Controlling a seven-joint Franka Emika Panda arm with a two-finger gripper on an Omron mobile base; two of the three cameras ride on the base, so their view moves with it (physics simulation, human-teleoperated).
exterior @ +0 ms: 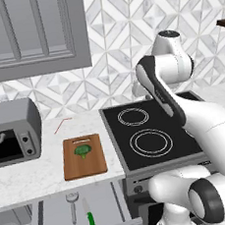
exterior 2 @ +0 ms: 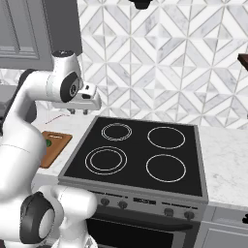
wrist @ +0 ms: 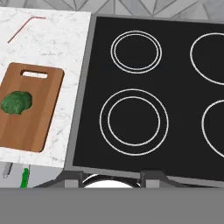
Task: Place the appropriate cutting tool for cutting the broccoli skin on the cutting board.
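Note:
The brown cutting board (exterior: 85, 162) lies on the marble counter left of the stove, slot handle at its far edge. The dark-green broccoli (exterior: 82, 150) sits on the board's far half. In the open drawer (exterior: 52, 220) below the counter lies the cutting tool (exterior: 90, 220), green handle toward me, beside a grey peeler (exterior: 72, 203). My gripper (exterior 2: 79, 112) hangs open and empty above the stove's front left part, well away from the drawer. The hand view shows the board (wrist: 35, 118), the broccoli (wrist: 16, 103), the cutting tool's green handle (wrist: 25, 177) and my gripper (wrist: 111, 177).
A black four-ring stove (exterior: 149, 135) fills the counter to the right of the board. A grey toaster oven (exterior: 11, 136) stands at the far left, under wall cabinets (exterior: 31, 34). A thin red bent stick (exterior: 62, 123) lies on the counter behind the board.

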